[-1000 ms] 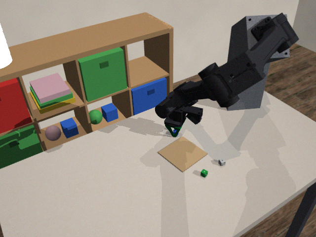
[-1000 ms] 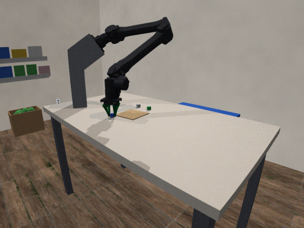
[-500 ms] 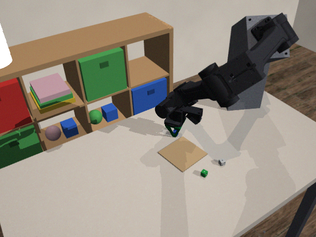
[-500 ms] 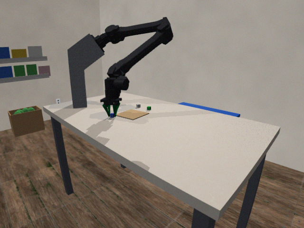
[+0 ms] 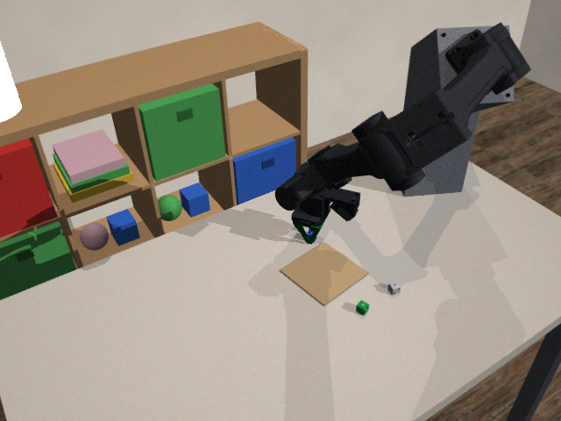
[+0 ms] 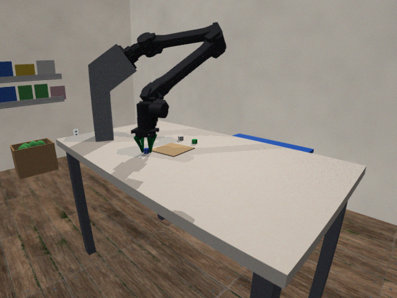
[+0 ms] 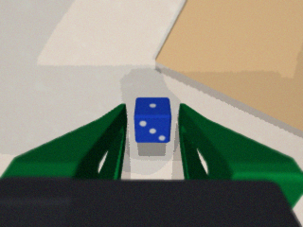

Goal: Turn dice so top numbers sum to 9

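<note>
Gripper [image 5: 309,239] [image 6: 146,151] [image 7: 152,112] is pointing down at the desk [image 5: 190,326] [image 6: 224,179] [image 7: 95,43] with its green fingers part-way open, one on each side of the blue die [image 5: 310,234] [image 6: 146,150] [image 7: 152,120]. It's not gripping it, though: the wrist view shows a slim gap on both sides. That blue one sits off the mat [image 5: 323,274] [image 6: 173,149] [image 7: 241,43], just beside one corner. One of its faces has a single pip and another has three in a diagonal row. The green die [image 5: 362,307] [image 6: 194,141] and the white die [image 5: 394,288] [image 6: 180,138] are near each other on the desk, past the other side of the mat, so all three are off it. Mat's lying flat. Those two are pretty tiny from up here, so take my word loosely, but the green one looks like it has a single pip on top.
</note>
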